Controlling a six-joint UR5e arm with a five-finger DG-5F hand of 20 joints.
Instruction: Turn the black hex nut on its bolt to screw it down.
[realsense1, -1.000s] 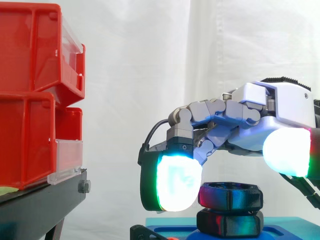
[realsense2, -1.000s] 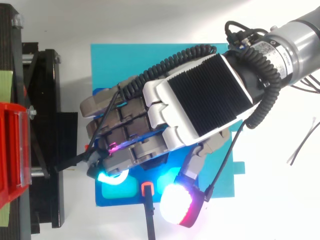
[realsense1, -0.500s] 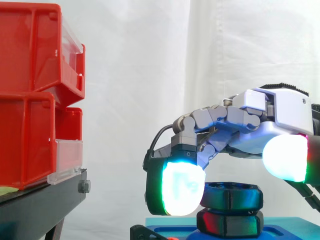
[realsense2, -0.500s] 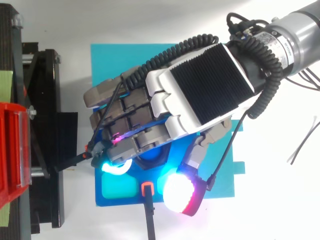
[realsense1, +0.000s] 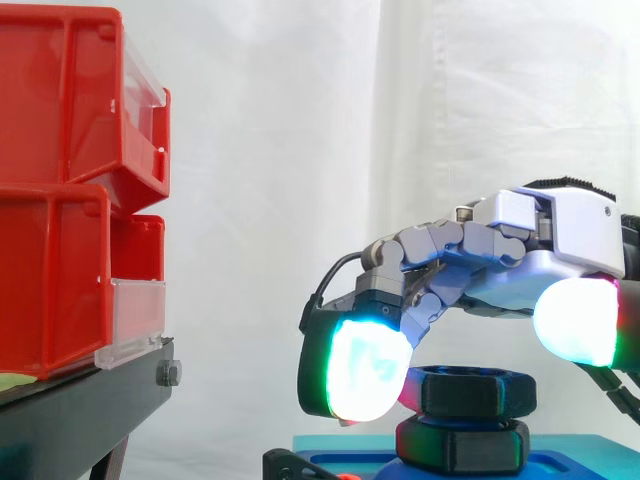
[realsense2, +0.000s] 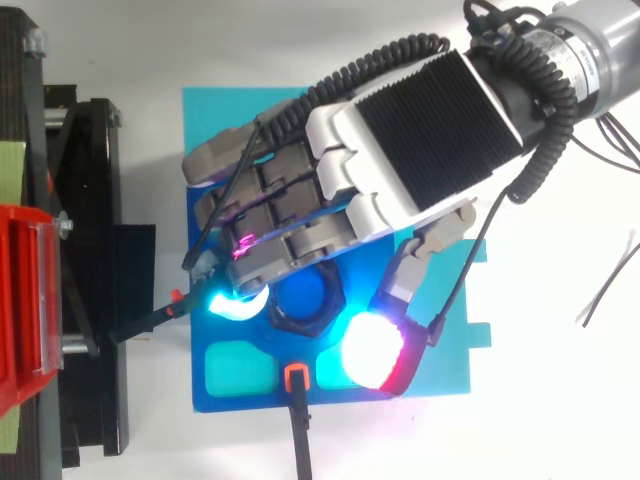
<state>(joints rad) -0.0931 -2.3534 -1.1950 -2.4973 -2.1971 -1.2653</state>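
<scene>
While the hand (realsense1: 545, 228) arches low over the black hex nut (realsense1: 478, 392), presumably to twist it, I can't tell if it's gripping. Nut sits between the lit fingertip and the thumb, atop a lower black hex piece (realsense1: 462, 447) on the blue fixture (realsense2: 250, 403); red bins (realsense1: 60, 280) stand well beyond.

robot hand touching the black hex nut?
Cannot tell. Side and top views both show the robot hand close beside the black hex nut, but glow hides contact or gap.

Two red bins (realsense1: 60, 190) sit stacked on a black stand (realsense1: 80, 400) at left, before a white curtain (realsense1: 300, 150).
</scene>
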